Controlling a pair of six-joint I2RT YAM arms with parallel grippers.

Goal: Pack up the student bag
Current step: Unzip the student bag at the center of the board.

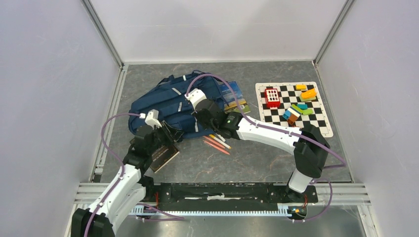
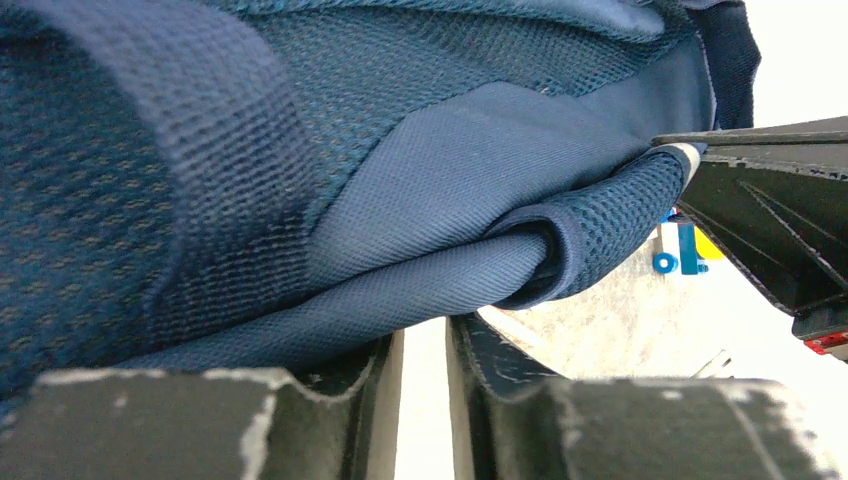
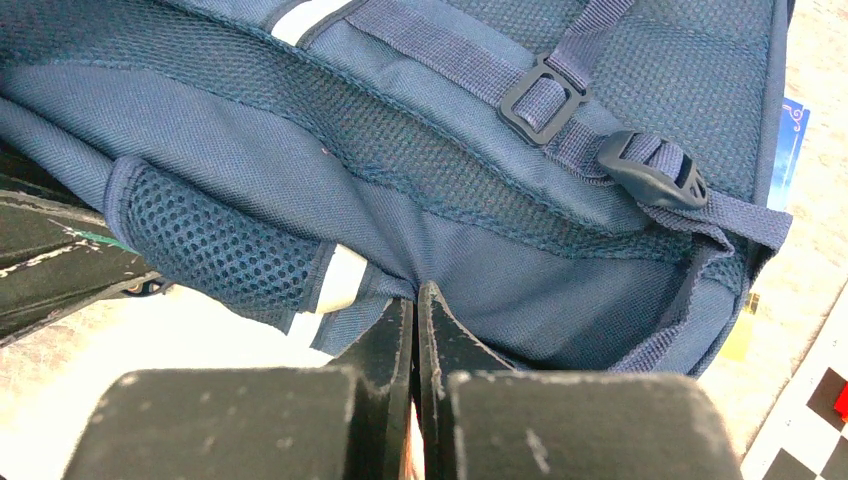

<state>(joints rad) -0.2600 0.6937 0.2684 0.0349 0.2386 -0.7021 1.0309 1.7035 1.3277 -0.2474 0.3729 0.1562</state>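
The student bag lies flat on the counter, left of centre and nearer the far edge than the near one, with a book poking out from beneath its right side. Both my arms reach to its near edge.

My right fingers are pressed together with only a hairline between them, their tips hard against the hem below the mesh pocket. Whether a thin bit of cloth is caught there I cannot tell.

My left fingers stand a narrow slit apart. A rolled fold of the bag's navy cloth lies right across their tips, but I cannot tell whether any of it sits between them.

I judge this to be the opening step: getting a hold on the bag's near edge with both hands so its mouth can be found and parted. Nothing looks packed yet. The pencils lie loose on the counter just in front of the bag, and a dark notebook rests beside my left arm.

The next move calls for a sure pinch on the fold with the left fingers, then a gentle lift. The cloth is soft and slack, so it may slide out rather than rise.
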